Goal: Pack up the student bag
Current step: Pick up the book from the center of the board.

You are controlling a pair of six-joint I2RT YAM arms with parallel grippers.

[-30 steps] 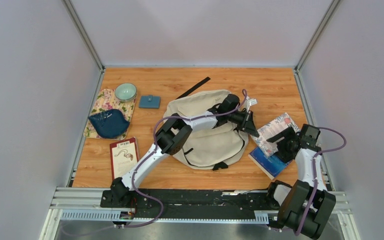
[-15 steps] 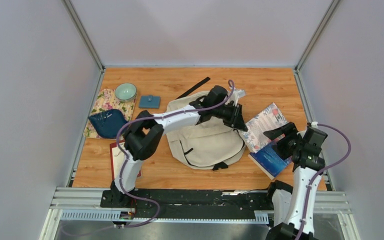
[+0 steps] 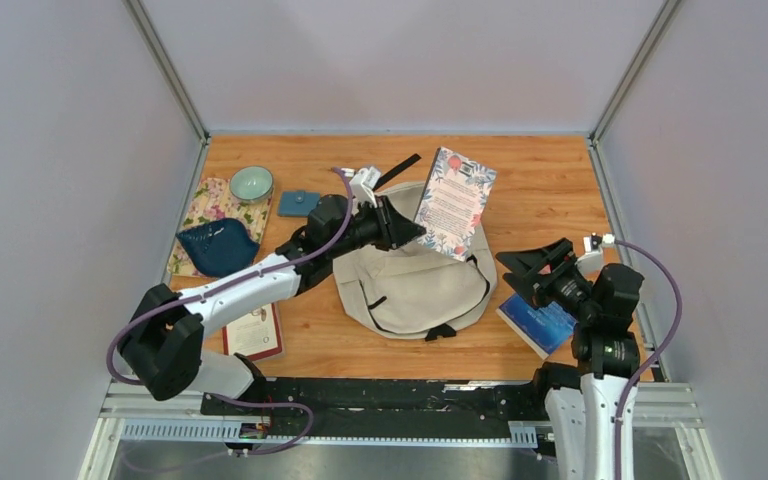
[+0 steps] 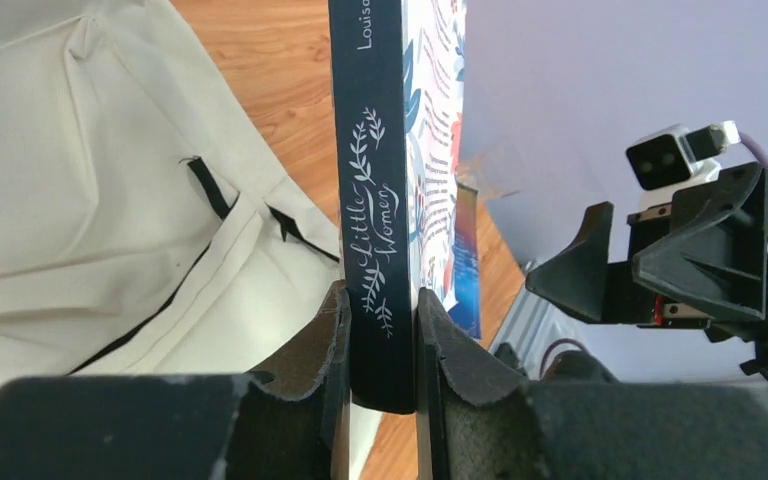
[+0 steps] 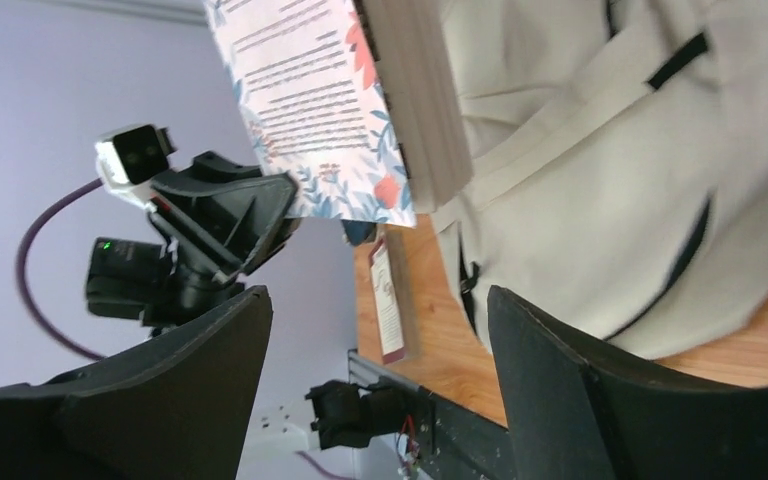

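Student bag (image 3: 410, 285): cream fabric backpack with black zips and straps, lying flat in the middle of the wooden tabletop (image 3: 545, 170)
Left pincer (image 3: 408, 231): clamped on the Little Women book (image 3: 455, 203), one finger pressed to each cover at the end of the spine
Little Women book: dark spine with white lettering and a floral cover; held in the air over the bag's far right part, tilted, with printed text facing up
Right pincer (image 3: 522, 275): fingers spread wide with nothing between them, raised off the tabletop to the right of the bag and pointing toward the bag and the held book
Blue book (image 3: 540, 322): flat on the tabletop just right of the bag, partly under the right arm
Floral cloth (image 3: 203, 205): at the left edge, carrying a teal bowl (image 3: 251, 183) at its far end and a dark blue leaf-shaped dish (image 3: 218, 248) at its near end
Small blue pouch (image 3: 300, 204): just right of the bowl, apart from the bag
Red-bordered booklet (image 3: 257, 328): flat near the front left, partly hidden by the left arm
Black strip (image 3: 392, 172): aslant beyond the bag
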